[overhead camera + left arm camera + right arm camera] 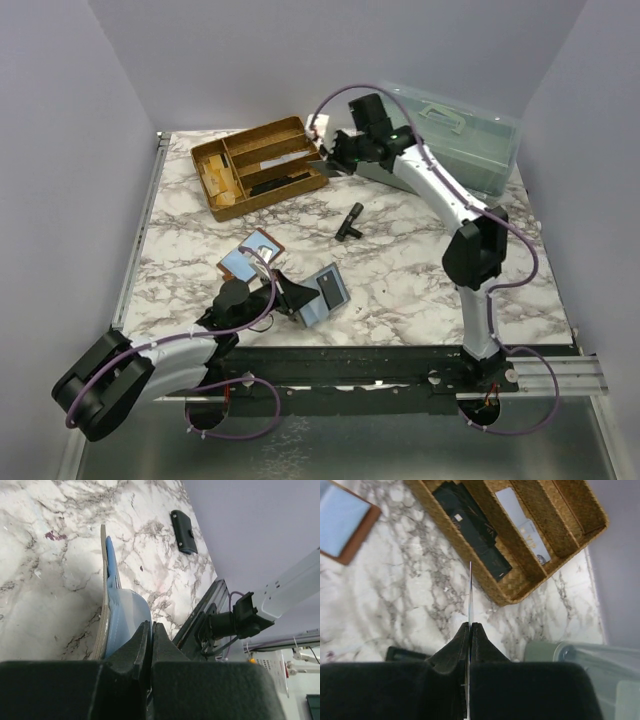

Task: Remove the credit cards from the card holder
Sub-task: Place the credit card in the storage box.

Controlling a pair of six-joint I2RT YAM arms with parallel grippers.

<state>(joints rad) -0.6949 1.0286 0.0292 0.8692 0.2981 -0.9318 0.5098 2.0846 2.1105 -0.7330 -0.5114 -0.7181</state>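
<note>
my left gripper [150, 636] is clenched on the blue card holder [126, 616], held on edge over the desk [45, 595]. my right gripper [470, 630] pinches a thin credit card [470, 592] above the wicker tray [509, 599].

1. Right wrist view: the credit card [470, 592] pinched in the right gripper [470, 626] shows edge-on only; its faces cannot be read.
2. Same view: the woven tray [530, 582] is cut off by the top edge; print on its contents is too small to read.
3. Left wrist view: the card holder [105, 595] has its lower end hidden behind the left gripper [151, 625].
</note>
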